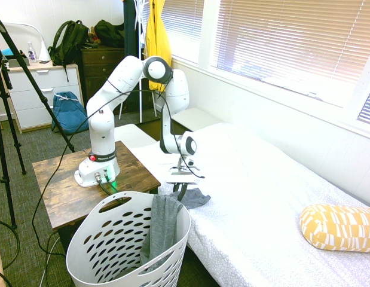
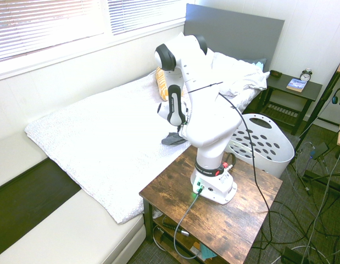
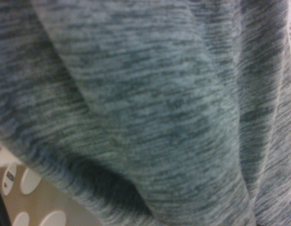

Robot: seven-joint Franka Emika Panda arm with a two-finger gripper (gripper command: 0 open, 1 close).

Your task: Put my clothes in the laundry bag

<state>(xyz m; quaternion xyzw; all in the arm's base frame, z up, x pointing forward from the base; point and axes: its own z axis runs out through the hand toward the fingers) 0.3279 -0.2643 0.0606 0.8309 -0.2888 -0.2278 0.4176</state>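
Note:
The clothes [image 1: 164, 224], a dark grey garment, hang over the rim of the laundry bag [image 1: 107, 239], a white basket with oval holes. One end of the clothes lies on the edge of the bed and the rest drops inside the basket. My gripper [image 1: 182, 191] points at a slant down onto the end resting on the bed. The second exterior view shows that end of the clothes [image 2: 172, 138] as a small grey patch beside the arm, with the laundry bag [image 2: 263, 146] behind it. Grey fabric [image 3: 145, 103] fills the wrist view, with the basket's holes [image 3: 27, 181] at one corner.
The bed has a white cover [image 1: 262, 197] and a yellow patterned pillow [image 1: 339, 227]. The arm stands on a wooden side table [image 1: 59, 191] next to the basket. A blue backpack [image 1: 70, 112] lies on the floor by a dresser. A yellow garment [image 1: 158, 42] hangs at the back.

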